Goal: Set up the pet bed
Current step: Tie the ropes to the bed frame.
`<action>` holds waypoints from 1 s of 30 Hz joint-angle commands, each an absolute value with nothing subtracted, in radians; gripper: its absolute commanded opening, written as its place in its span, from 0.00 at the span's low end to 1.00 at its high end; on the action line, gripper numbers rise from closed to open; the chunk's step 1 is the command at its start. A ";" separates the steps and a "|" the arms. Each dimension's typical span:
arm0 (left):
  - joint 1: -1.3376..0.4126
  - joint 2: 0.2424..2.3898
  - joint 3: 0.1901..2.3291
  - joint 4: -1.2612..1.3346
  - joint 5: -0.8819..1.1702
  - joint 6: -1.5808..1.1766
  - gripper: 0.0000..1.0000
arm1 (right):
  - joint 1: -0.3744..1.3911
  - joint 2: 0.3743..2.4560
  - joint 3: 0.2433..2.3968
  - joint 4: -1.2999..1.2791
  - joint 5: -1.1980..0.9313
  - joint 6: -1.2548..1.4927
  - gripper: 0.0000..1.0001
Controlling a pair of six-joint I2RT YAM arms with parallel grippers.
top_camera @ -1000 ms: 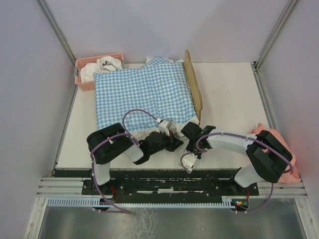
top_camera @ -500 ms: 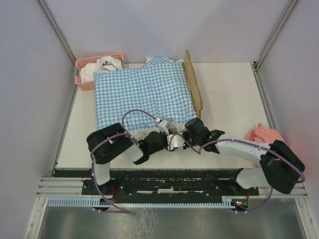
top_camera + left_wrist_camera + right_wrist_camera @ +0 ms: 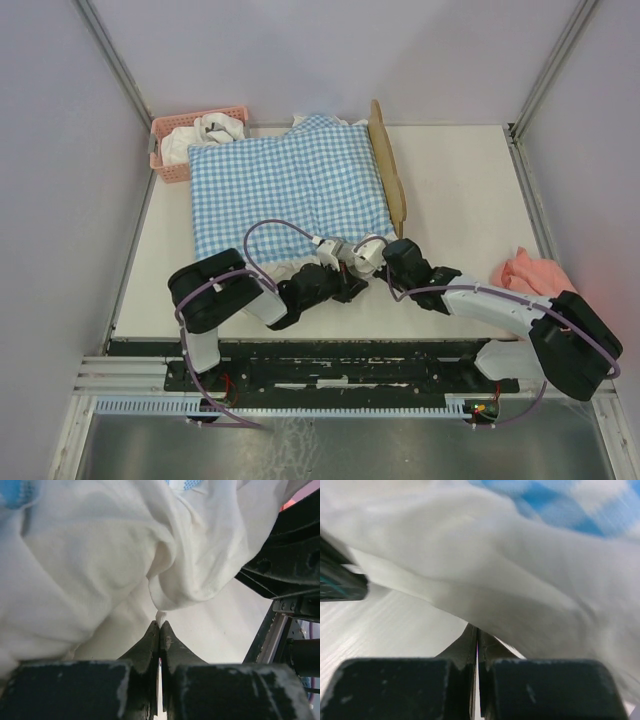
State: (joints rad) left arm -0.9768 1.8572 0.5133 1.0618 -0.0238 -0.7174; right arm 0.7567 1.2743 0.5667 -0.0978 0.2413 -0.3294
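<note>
The pet bed lies under the blue-white gingham bedding (image 3: 285,185); only its wavy light-wood headboard (image 3: 388,175) shows, along the right side. My left gripper (image 3: 355,288) is at the bedding's near edge, shut on a small fold of the white ruffle (image 3: 161,615). My right gripper (image 3: 364,262) is just beside it, at the same near edge. Its jaws (image 3: 476,630) are shut, with the tips against the underside of the white ruffle (image 3: 520,590); no cloth shows between them. The bed's base and rails are hidden.
A pink plastic basket (image 3: 165,128) with white cloth (image 3: 205,130) stands at the back left, touching the bedding's corner. A pink cloth (image 3: 525,270) lies at the table's right edge. The right arm's black links (image 3: 285,555) sit close by the left gripper.
My right arm turned its gripper and rose a little by the bedding's near ruffle. The pink cloth at the right is still partly covered. The left arm barely moved.
</note>
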 commanded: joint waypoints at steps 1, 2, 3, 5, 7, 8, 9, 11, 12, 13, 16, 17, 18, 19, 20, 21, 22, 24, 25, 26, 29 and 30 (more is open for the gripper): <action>-0.978 1.805 0.509 1.072 -0.073 -0.708 0.03 | 0.748 1.226 0.546 -0.056 0.434 -0.146 0.02; -0.980 1.800 0.509 1.069 -0.070 -0.707 0.03 | 0.745 1.226 0.546 -0.054 0.450 -0.138 0.02; -0.981 1.794 0.509 1.065 -0.064 -0.706 0.03 | 0.743 1.225 0.549 -0.054 0.466 -0.133 0.02; -0.990 1.773 0.506 1.059 -0.054 -0.703 0.03 | 0.742 1.223 0.555 -0.058 0.490 -0.122 0.02; -1.002 1.746 0.500 1.053 -0.054 -0.696 0.03 | 0.734 1.219 0.557 -0.059 0.531 -0.101 0.02; -1.006 1.732 0.496 1.047 -0.054 -0.694 0.03 | 0.727 1.215 0.556 -0.056 0.549 -0.091 0.02; -1.010 1.719 0.492 1.042 -0.053 -0.694 0.03 | 0.715 1.214 0.554 -0.045 0.563 -0.084 0.02; -1.013 1.698 0.482 1.046 -0.044 -0.703 0.03 | 0.683 1.211 0.553 -0.024 0.559 -0.077 0.02; -1.016 1.690 0.476 1.051 -0.037 -0.706 0.03 | 0.667 1.207 0.553 -0.017 0.552 -0.079 0.02; -1.020 1.683 0.471 1.053 -0.034 -0.707 0.03 | 0.655 1.202 0.547 0.008 0.535 -0.086 0.02; -1.026 1.673 0.469 1.006 -0.054 -0.704 0.03 | 0.628 1.172 0.534 0.063 0.449 -0.129 0.02; -1.026 1.680 0.473 0.993 -0.060 -0.699 0.03 | 0.621 1.164 0.533 0.067 0.422 -0.137 0.02; -1.028 1.693 0.476 0.986 -0.064 -0.697 0.03 | 0.615 1.157 0.526 0.074 0.382 -0.154 0.02; -1.027 1.706 0.478 0.986 -0.069 -0.699 0.03 | 0.612 1.148 0.512 0.088 0.344 -0.177 0.02; -1.027 1.724 0.480 0.991 -0.069 -0.703 0.03 | 0.613 1.133 0.499 0.103 0.302 -0.200 0.02; -1.027 1.740 0.480 1.005 -0.067 -0.705 0.03 | 0.613 1.120 0.482 0.115 0.262 -0.220 0.02; -1.027 1.759 0.483 1.020 -0.062 -0.709 0.03 | 0.612 1.107 0.465 0.127 0.232 -0.239 0.02; -1.028 1.791 0.497 1.037 -0.051 -0.715 0.03 | 0.612 1.083 0.435 0.135 0.175 -0.288 0.02; -1.028 1.802 0.504 1.037 -0.046 -0.715 0.03 | 0.612 1.075 0.423 0.134 0.163 -0.299 0.02; -1.029 1.810 0.508 1.039 -0.044 -0.714 0.03 | 0.612 1.071 0.415 0.129 0.161 -0.306 0.02; -1.031 1.812 0.503 1.050 -0.060 -0.708 0.03 | 0.612 1.060 0.398 0.120 0.107 -0.323 0.02; -1.032 1.810 0.502 1.042 -0.066 -0.701 0.03 | 0.613 1.061 0.389 0.127 0.101 -0.325 0.02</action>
State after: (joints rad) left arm -1.0237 1.8118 0.4797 0.9939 -0.0467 -0.7170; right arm 0.6140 1.0824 0.4088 0.0715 0.1959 -0.2752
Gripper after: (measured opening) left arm 0.040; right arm 0.026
